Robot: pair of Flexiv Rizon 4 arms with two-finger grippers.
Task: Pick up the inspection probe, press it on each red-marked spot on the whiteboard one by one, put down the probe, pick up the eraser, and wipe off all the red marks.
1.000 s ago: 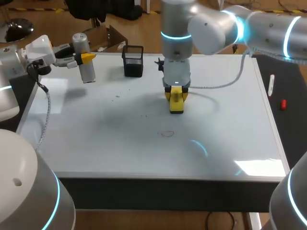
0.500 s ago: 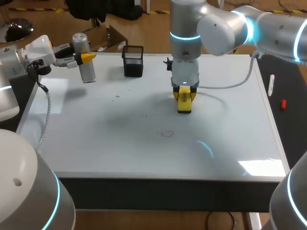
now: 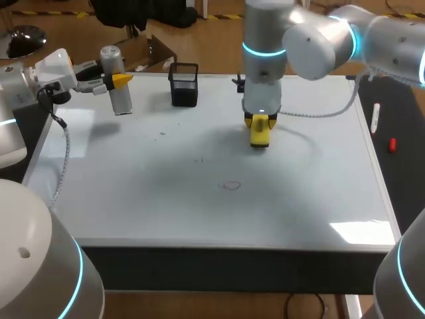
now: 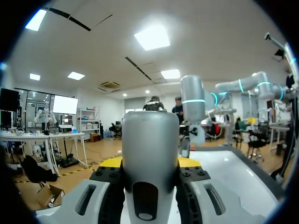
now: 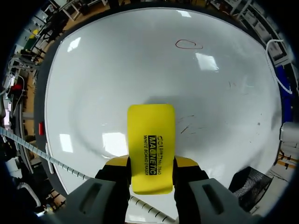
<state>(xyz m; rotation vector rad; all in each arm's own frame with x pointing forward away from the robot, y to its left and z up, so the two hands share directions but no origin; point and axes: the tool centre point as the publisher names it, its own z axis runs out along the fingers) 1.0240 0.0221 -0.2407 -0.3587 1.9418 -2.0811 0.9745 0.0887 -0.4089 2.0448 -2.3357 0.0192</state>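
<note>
- The whiteboard (image 3: pixel 319 193) is your worktop; it lies flat and fills the space between the two arms.
- Your right arm (image 3: pixel 312 43) comes in from the far right corner and bends down over the board, a little right of the middle and nearer the far edge than the near one.
- Your left arm (image 3: pixel 20 86) sits at the far left corner, its wrist lying level and pointing in along the far edge.
- The inspection probe (image 3: pixel 113 60), a silver cylinder, is held upright at the far left corner. The left gripper (image 3: pixel 119 80) has it clamped between both fingers, about halfway up. Its base is clear of the board.
- A black mesh basket (image 3: pixel 184 85) stands at the far edge, left of the middle, between the probe and the right arm.
- The right gripper (image 3: pixel 259 123) points straight down with both fingers pressed on the yellow eraser (image 5: pixel 151 144), which sticks out past the fingertips toward the board. Whether it touches the surface you cannot tell.
- One red mark (image 3: pixel 231 185), a small open loop, lies near the middle of the board, on the near side of the eraser and well apart from it.
- A few faint dark specks (image 3: pixel 161 134) dot the board left of the eraser.
</note>
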